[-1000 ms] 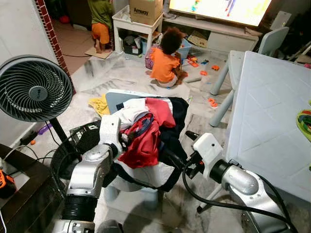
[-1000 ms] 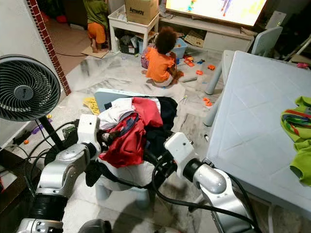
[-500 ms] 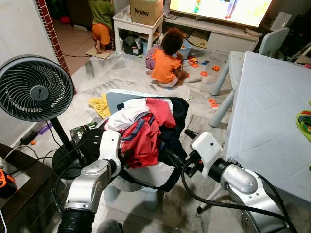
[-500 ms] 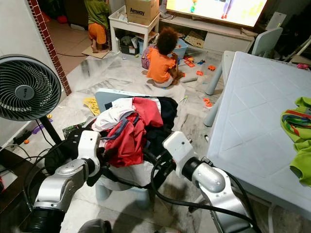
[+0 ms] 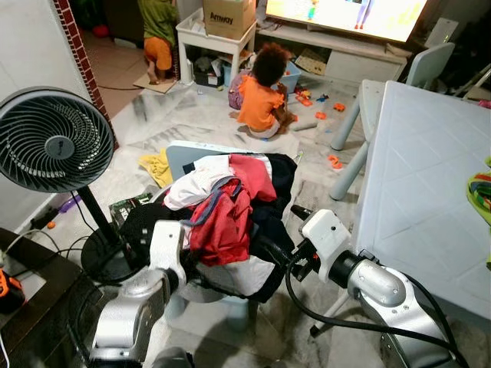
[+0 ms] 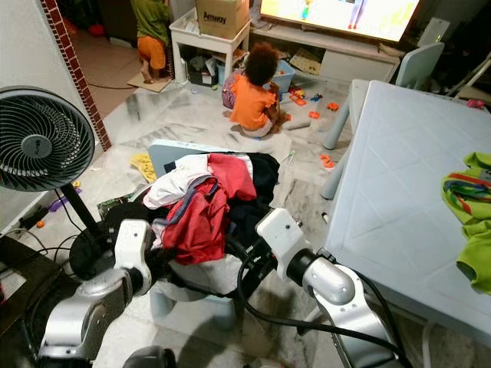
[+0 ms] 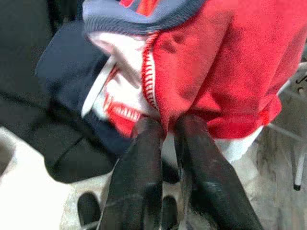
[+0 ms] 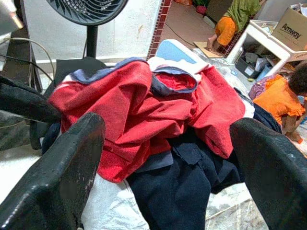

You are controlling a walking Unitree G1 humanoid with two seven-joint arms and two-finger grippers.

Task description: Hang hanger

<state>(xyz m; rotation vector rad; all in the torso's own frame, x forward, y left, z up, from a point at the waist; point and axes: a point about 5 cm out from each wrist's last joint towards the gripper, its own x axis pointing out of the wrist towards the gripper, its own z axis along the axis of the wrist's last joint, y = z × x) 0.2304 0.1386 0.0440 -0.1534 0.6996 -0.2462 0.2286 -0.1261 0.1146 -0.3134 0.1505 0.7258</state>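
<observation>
While a child point(image 5: 261, 92) sits on the floor beyond, a heap of clothes point(image 5: 230, 207) is worked from both sides.
Left end effector point(image 7: 165, 129): pinched narrow on the red garment's point(image 7: 225, 62) hem.
Right end effector point(image 8: 168, 163): spread wide before the heap.
Hanger: cannot be made out.

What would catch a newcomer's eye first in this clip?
A heap of clothes topped by a red shirt sits dead centre, between the left gripper, shut on the shirt's hem, and the open right gripper. A big black fan stands left; a child in orange sits beyond.
</observation>
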